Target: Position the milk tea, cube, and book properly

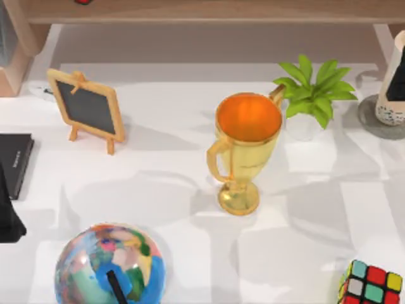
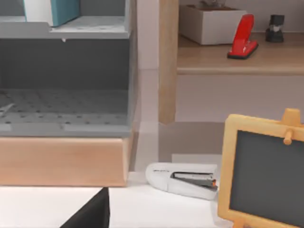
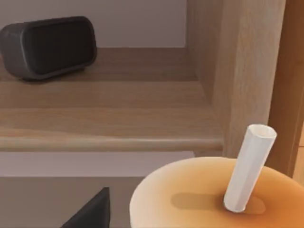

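Right claw: at the far right edge of the tabletop [image 1: 190,114], over the milk tea [image 1: 393,88]; a dark finger [image 3: 90,211] shows in its wrist view, but whether the claw is spread or pinching I cannot tell
Left claw: at the near left edge, a dark arm part [image 1: 7,212] in the top view and a dark finger [image 2: 92,213] in its wrist view; spread or pressed together, I cannot tell
Milk tea: upright on a grey coaster [image 1: 373,123] at the far right, white straw [image 3: 248,166] rising from its tan lid
Cube: [image 1: 372,284] near right corner of the tabletop, well apart from the milk tea
Book: teal-blue cover [image 2: 61,10] standing on the upper level of a grey rack [image 2: 66,99], seen in the left wrist view
Trophy: [image 1: 245,149] gold, upright, middle of the tabletop
Plant: [image 1: 315,95] in a white pot, just right of and beyond the trophy
Chalkboard: [image 1: 87,109] small easel, far left
Black book: [image 1: 14,161] flat at the left edge
Globe: [image 1: 109,266] near left
Staplers: white one [image 2: 183,179] beside the chalkboard, red one [image 2: 243,43] on the shelf [image 2: 237,61]
Speaker: [image 3: 47,46] dark, on the wooden shelf beyond the milk tea
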